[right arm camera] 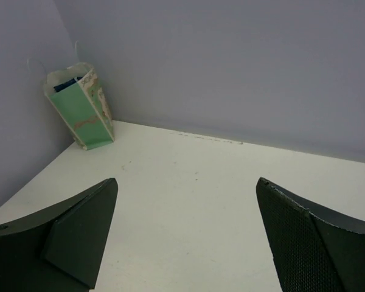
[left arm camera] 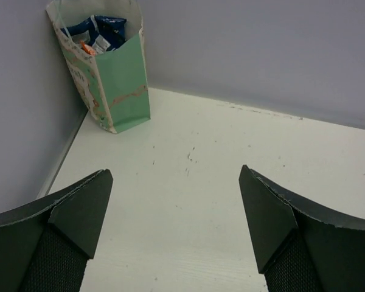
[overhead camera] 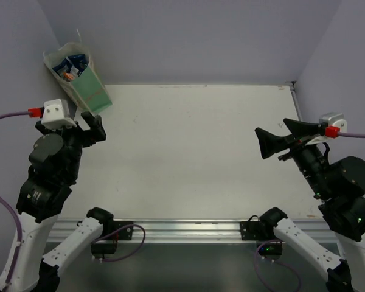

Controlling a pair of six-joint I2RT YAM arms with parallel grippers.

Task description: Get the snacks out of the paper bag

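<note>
A: Where is the paper bag (overhead camera: 79,76)?

B: From the overhead view it stands at about ten o'clock on the table (overhead camera: 194,152), tucked into the far left corner where the two walls meet. Its mouth is open.

A: And the snacks (overhead camera: 72,64)?

B: All inside the bag. The left wrist view shows them best: dark blue and white packets (left arm camera: 100,33) near the top, and a bit of orange (left arm camera: 87,50) at the seven o'clock side of the opening. I cannot count the rest, since they overlap.

A: What about the left claw (overhead camera: 92,128)?

B: It is released, with the fingers spread wide and nothing between them. It sits at about six o'clock from the bag, near its foot but not touching. In its own camera the bag (left arm camera: 112,79) is at eleven o'clock, beyond the fingertips.

A: The right claw (overhead camera: 274,131)?

B: Also released and holding nothing. It hangs at three o'clock over the table, well apart from the bag, with its fingers pointing toward nine o'clock. Its camera has the bag (right arm camera: 82,109) small at ten o'clock, with thin white handles (right arm camera: 78,45) rising above the rim.

A: Is anything touching the bag?

B: Only the table under it. I cannot tell whether it touches the walls.
</note>
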